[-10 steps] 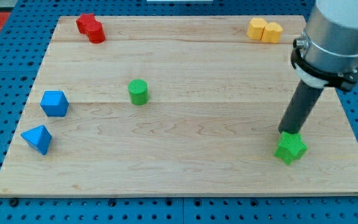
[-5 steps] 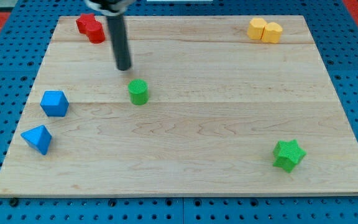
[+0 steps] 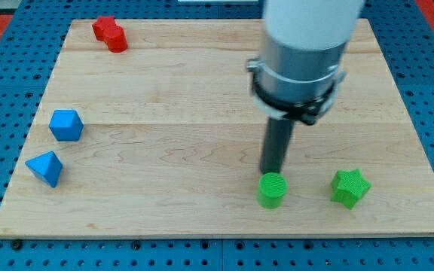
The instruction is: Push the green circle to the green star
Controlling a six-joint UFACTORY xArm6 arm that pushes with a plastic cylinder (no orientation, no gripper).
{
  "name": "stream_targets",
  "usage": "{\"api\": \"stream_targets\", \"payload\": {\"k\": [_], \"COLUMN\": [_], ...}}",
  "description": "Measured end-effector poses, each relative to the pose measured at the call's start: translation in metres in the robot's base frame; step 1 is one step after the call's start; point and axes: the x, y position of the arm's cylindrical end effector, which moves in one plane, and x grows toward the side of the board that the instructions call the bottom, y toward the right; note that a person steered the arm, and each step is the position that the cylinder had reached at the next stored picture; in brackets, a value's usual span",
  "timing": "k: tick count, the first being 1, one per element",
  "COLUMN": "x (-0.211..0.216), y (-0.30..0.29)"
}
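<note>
The green circle [image 3: 271, 190] is a short cylinder standing near the view's bottom, right of the middle. The green star [image 3: 350, 187] lies to its right, with a gap of about one block's width between them. My tip [image 3: 270, 172] rests on the board just above the circle, at its top edge, touching or nearly touching it. The rod rises from there to the arm's large grey body [image 3: 300, 53].
A red block [image 3: 109, 33] lies at the top left. A blue block [image 3: 65, 125] and a blue pyramid-like block [image 3: 45, 168] lie at the left edge. The arm's body hides the board's top right area. The wooden board [image 3: 202, 218] sits on blue pegboard.
The green circle has moved from the board's left-centre down and right to beside the green star. My tip moved with it from the top left. The arm now hides the yellow blocks.
</note>
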Motion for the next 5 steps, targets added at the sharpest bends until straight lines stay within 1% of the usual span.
{"api": "stream_targets", "payload": {"k": [1,2,3,4,5], "x": [0.028,0.061,0.072,0.059,0.055], "y": [-0.026,-0.037,-0.019,0.002,0.009]}}
